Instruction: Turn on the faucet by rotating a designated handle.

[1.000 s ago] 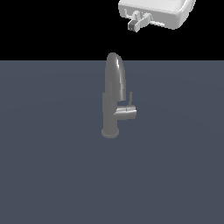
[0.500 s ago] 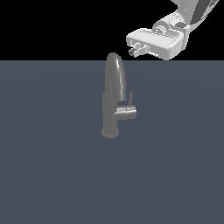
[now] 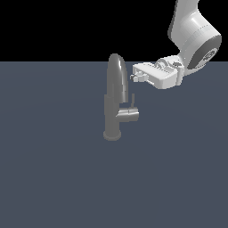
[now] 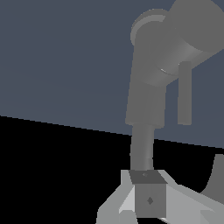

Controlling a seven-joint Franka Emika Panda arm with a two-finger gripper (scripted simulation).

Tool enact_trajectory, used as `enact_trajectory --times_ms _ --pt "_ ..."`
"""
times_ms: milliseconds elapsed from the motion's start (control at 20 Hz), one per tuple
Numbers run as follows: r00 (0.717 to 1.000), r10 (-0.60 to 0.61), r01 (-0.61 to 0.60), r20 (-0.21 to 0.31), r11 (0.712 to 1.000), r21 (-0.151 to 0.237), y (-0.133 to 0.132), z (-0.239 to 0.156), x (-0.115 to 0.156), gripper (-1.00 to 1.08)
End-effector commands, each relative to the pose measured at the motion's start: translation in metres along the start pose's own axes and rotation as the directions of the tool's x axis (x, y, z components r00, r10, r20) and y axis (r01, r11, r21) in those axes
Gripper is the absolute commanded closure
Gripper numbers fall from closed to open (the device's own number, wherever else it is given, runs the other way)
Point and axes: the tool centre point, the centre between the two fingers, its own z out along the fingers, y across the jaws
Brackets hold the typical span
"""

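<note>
The grey metal faucet [image 3: 113, 104] stands upright on its flared base, its arched spout rising at the top. The handle [image 3: 128, 114] is a short cylinder jutting toward the exterior view's right, with a thin lever rod [image 3: 132, 99] standing up from its end. My gripper [image 3: 135, 76] is shut and empty. It hovers just right of the spout's top, above the lever rod and apart from it. In the wrist view the faucet [image 4: 148, 92], the handle [image 4: 186, 48] and the lever rod [image 4: 185, 94] lie beyond my gripper [image 4: 148, 192].
The faucet stands on a flat dark blue-grey surface [image 3: 53, 169]. My white arm [image 3: 192, 38] reaches in from the exterior view's upper right.
My gripper has come down in the exterior view, from the top edge to beside the spout's top. The faucet and handle have not moved.
</note>
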Motion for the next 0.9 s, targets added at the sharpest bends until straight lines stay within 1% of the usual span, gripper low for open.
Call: enact_trajectory --times_ms 0,200,400,600,850 --pt "0.998 0.042 -0.044 0.053 0.998 0.038 0.000 0.004 0.018 1.08" --pt "0.988 0.094 -0.105 0.124 0.991 0.085 0.001 0.012 0.041 1.08" --pt "0.977 0.127 -0.148 0.174 0.982 0.114 0.002 0.018 0.057 1.08" --pt "0.970 0.142 -0.169 0.197 0.977 0.127 0.003 0.022 0.065 1.08" --pt "0.969 0.143 -0.170 0.199 0.977 0.128 0.003 0.023 0.065 1.08"
